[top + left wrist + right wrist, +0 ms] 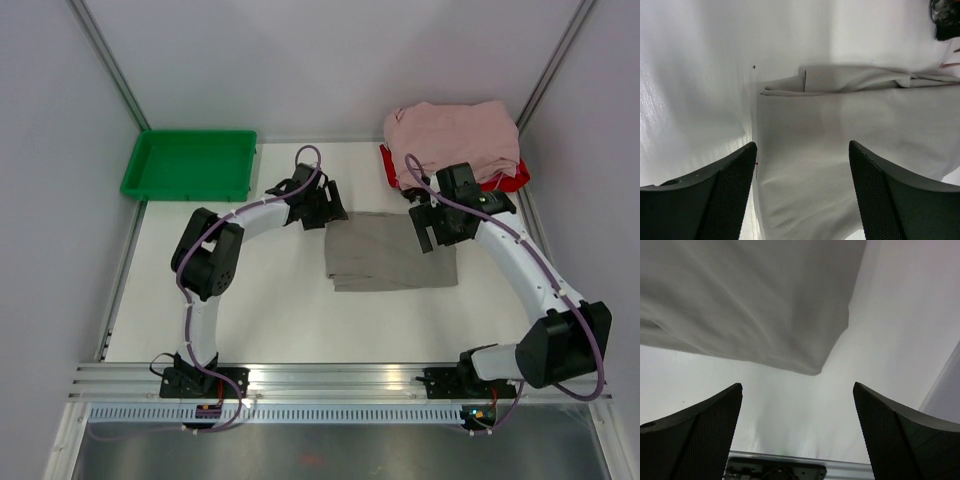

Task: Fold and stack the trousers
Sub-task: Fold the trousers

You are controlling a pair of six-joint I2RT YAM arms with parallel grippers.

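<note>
The trousers lie folded into a taupe rectangle in the middle of the white table. My left gripper hovers at their far left corner. In the left wrist view its open jaws straddle the cloth's edge, gripping nothing. My right gripper hangs over the far right part of the folded trousers. The right wrist view shows it open and empty, with the trousers' corner ahead of the fingertips and bare table between them.
A green tray stands at the far left of the table. A heap of pale pink garments rests on a red container at the far right. Grey walls close in both sides. A metal rail runs along the near edge.
</note>
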